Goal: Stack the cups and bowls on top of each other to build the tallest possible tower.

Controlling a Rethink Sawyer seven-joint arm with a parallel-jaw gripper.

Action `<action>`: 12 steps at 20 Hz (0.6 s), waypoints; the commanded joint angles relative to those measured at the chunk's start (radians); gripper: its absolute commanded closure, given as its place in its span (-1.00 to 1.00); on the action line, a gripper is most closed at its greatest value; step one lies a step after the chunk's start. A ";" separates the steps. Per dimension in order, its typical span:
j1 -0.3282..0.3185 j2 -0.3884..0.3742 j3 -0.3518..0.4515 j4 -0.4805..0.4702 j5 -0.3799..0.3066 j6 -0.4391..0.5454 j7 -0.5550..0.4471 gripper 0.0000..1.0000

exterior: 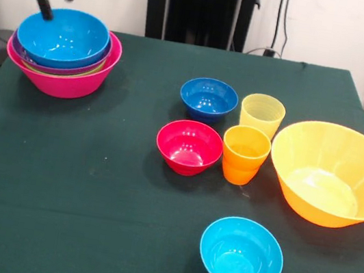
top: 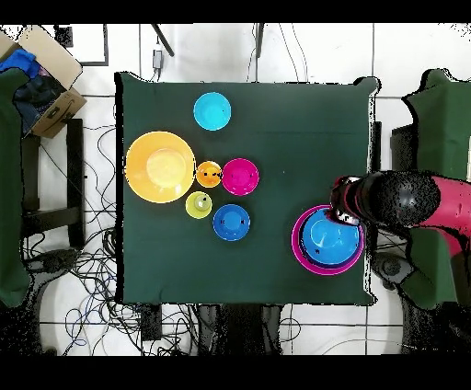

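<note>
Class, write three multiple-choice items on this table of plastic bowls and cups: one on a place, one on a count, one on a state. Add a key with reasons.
1. In the front view, what sits directly in front of the translucent pale yellow cup?
A. opaque orange cup
B. small cyan bowl
C. large pink bowl

2. How many bowls stand alone, outside the nested stack?
A. two
B. four
C. six

3. The sky blue bowl is
A. upside down
B. nested upright atop the stack
C. held in mid-air

Key: A, the orange cup stands just nearer the camera; B, dark blue, red, cyan and large orange; B, its hollow faces up.
</note>
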 commanded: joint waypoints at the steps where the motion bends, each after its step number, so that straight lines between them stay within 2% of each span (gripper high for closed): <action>1: 0.101 -0.168 0.049 -0.064 0.095 0.178 0.064 -1.00; 4: 0.112 -0.197 0.048 -0.080 0.124 0.200 0.049 -1.00; 8: 0.103 -0.221 0.044 -0.027 0.153 0.128 0.051 -1.00; 12: 0.061 -0.231 0.053 0.080 0.202 0.015 0.063 -1.00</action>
